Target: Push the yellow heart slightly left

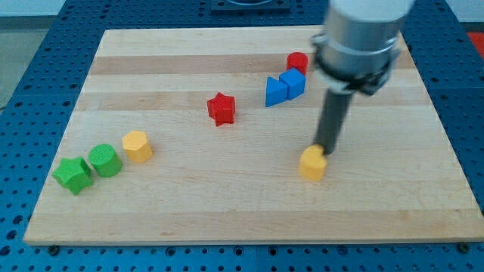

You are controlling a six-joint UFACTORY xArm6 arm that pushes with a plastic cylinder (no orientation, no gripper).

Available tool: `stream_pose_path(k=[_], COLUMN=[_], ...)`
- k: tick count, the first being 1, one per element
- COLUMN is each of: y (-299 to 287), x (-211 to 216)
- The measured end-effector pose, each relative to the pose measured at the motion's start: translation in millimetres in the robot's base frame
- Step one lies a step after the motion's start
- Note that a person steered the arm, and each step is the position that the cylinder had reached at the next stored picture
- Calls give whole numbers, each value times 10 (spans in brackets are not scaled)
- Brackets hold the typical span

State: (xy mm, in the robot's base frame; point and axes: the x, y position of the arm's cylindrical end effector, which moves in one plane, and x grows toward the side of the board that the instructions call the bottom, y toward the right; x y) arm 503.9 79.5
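The wooden desk (249,219) carries eight small blocks, and every place here is taken from the yellow heart (312,163), which sits low on the board, right of centre in the view; my tip (327,152) stands at the heart's upper right edge, touching it or very nearly so (the contact line itself is too fine to be sure of); the tool is only a straight dark rod with no jaws to be wide or narrow, and it holds nothing; the red star (221,109) lies up and to the view's left of the heart, well apart from it; the blue wedge-like block (276,91) and the blue cube (293,81) sit touching each other above the heart, slightly to its left; the red block (297,63), its shape unclear, sits just above the blue cube; far to the view's left of the heart, at about its height, lies the yellow hexagonal block (138,146); left of that sit the green cylinder (104,160) and the green star-like block (73,174), close together near the board's left edge.
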Motion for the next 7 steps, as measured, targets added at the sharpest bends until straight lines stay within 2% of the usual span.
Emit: stream_pose_path(k=[1,3,4,5,6,7], y=[-656,-61,-23,-103,-525,-688], x=[72,-49,0,0,0,0])
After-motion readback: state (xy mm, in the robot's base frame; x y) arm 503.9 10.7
